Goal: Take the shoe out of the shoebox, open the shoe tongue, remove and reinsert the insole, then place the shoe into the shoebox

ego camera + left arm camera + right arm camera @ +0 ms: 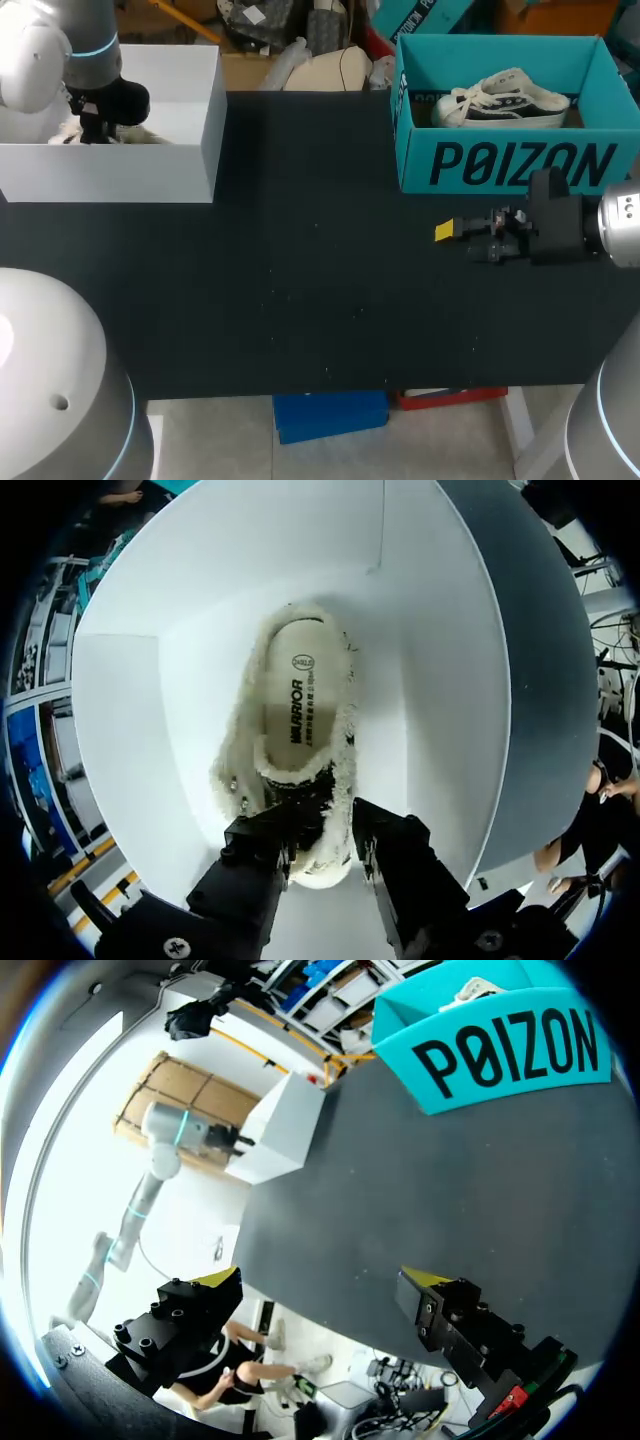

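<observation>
On the black surface (pixel 320 300), the white open cardboard shoebox (pixel 210 130) holds a cream fleece-lined shoe (pixel 305 720). I judge it light and soft, best taken by its firmer heel rim. Only the left wrist view shows it whole, with the left pincer (pixel 322 838) at its near end, grip impossible to tell; the right pincer (pixel 322 1280) gapes wide, empty.

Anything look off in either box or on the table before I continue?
Nothing stands out. The fleecy shoe lies sole-down in the white box under the left tool; the sneaker sits upright in the teal box. No spill or damage shows.
</observation>
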Tool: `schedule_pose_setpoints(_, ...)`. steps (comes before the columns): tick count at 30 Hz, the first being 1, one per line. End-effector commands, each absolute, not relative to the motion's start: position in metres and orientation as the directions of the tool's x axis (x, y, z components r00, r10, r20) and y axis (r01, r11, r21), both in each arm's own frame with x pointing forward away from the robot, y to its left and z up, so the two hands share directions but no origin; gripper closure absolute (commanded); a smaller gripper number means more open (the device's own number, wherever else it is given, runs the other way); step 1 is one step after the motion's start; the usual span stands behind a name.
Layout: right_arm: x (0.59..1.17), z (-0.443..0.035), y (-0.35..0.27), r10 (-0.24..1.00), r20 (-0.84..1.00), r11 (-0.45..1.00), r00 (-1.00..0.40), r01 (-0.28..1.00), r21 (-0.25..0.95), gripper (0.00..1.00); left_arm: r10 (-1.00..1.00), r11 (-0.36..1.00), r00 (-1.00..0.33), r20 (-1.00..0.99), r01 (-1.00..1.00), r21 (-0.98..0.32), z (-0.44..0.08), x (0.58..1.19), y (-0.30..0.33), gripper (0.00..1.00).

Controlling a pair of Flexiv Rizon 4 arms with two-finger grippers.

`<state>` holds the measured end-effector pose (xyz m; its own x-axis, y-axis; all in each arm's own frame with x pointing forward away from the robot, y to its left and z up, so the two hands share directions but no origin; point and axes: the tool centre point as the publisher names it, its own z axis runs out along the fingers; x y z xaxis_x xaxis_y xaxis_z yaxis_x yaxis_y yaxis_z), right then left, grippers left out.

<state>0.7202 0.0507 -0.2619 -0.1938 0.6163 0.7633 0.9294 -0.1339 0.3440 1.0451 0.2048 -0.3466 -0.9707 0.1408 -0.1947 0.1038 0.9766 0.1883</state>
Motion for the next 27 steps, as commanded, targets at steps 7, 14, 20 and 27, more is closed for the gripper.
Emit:
schedule_pose_setpoints(7, 0.720, -0.261, 0.051, 0.618, 0.762, -0.134, -0.192, 0.930, 0.343, 0.00, 0.127, 0.989, -0.972, -0.196, 0.108, 0.105, -0.294, 1.039, 0.195, 0.35)
schedule_pose_setpoints(14, 0.720, -0.261, 0.051, 0.618, 0.762, -0.134, -0.192, 0.930, 0.343, 0.00, 0.120, 0.988, -0.965, -0.231, 0.093, 0.122, -0.251, 1.031, 0.177, 0.00)
schedule_pose_setpoints(20, 0.720, -0.261, 0.051, 0.618, 0.762, -0.134, -0.192, 0.930, 0.343, 0.00, 0.021, 0.996, -0.977, -0.214, 0.002, 0.086, -0.222, 1.007, 0.157, 0.00)
schedule_pose_setpoints(27, 0.720, -0.261, 0.051, 0.618, 0.762, -0.134, -0.192, 0.930, 0.343, 0.00, -0.229, 0.973, -0.964, -0.136, -0.231, -0.005, -0.225, 0.969, 0.126, 0.00)
